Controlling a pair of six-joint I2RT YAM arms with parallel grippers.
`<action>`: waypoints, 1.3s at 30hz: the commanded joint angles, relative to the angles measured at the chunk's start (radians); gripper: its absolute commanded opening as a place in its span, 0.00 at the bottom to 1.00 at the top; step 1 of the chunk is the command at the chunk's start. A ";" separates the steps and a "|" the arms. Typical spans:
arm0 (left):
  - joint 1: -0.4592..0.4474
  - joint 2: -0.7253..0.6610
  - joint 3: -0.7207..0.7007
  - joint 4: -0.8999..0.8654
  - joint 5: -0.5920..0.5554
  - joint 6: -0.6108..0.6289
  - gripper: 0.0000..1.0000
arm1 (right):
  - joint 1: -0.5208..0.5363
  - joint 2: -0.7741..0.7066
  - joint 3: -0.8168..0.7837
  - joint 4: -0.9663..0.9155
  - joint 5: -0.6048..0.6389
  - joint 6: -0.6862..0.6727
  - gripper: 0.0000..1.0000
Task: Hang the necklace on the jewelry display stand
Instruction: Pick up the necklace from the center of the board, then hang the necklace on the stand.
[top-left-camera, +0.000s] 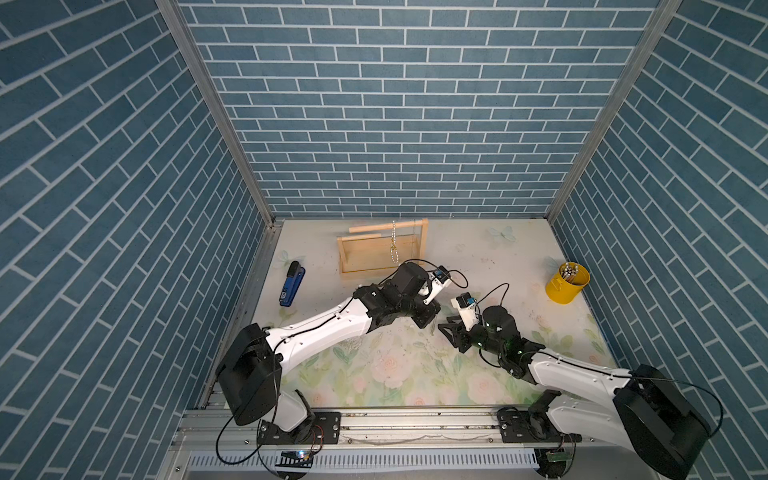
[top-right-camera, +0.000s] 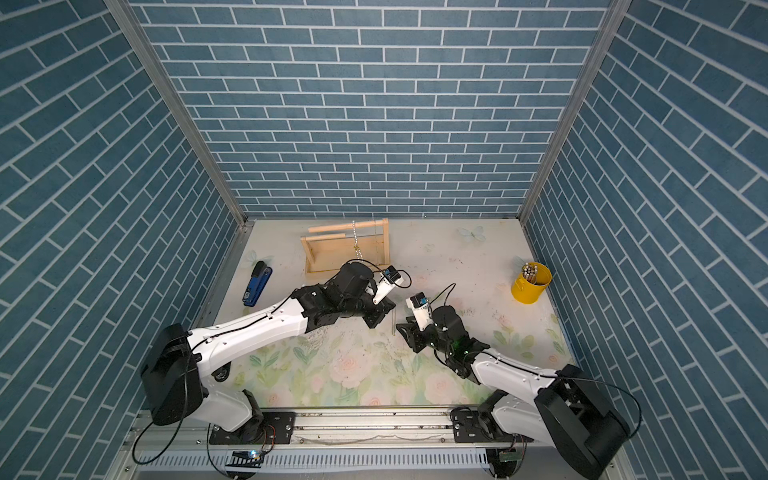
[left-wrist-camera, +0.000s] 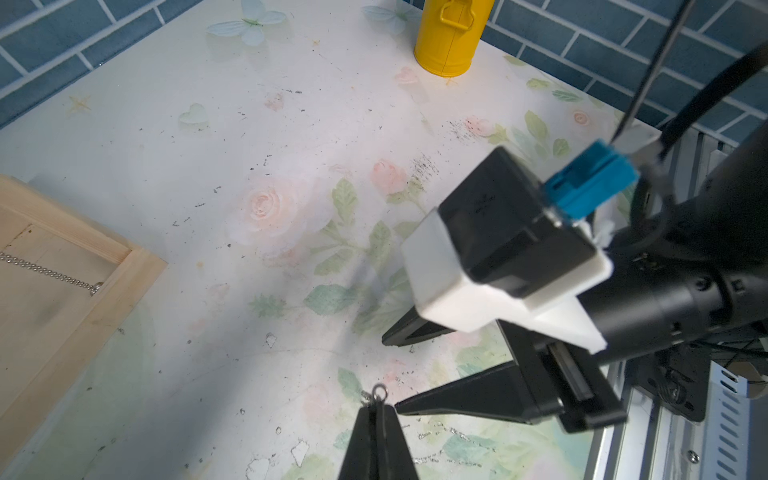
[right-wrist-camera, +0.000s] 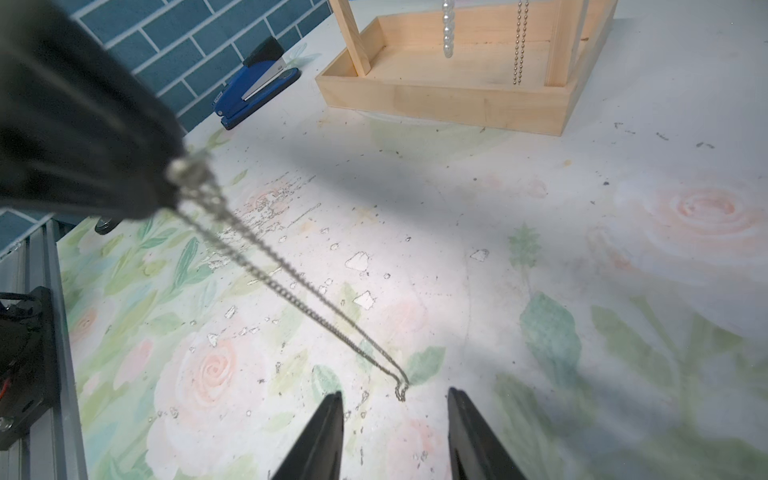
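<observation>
The necklace (right-wrist-camera: 299, 291) hangs over the middle of the table (top-left-camera: 478, 257), pinched at its top by the closed left gripper (left-wrist-camera: 376, 405). The right gripper (right-wrist-camera: 395, 394) is just beside its low end, jaws apart. The jewelry display stand (top-left-camera: 365, 259) stands near the table's back edge, well apart

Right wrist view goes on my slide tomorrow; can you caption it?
Left gripper pinches the necklace, its loop dangling before the open right gripper; stand behind.
</observation>
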 joint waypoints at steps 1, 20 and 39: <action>0.008 -0.025 0.007 0.009 0.025 -0.009 0.00 | 0.010 0.028 0.035 0.083 0.000 -0.030 0.44; 0.022 -0.064 -0.008 0.011 0.049 -0.011 0.00 | 0.017 0.038 0.054 0.063 0.072 -0.061 0.39; 0.025 -0.084 -0.002 0.023 0.072 -0.035 0.00 | 0.018 0.125 0.118 0.147 -0.031 -0.057 0.31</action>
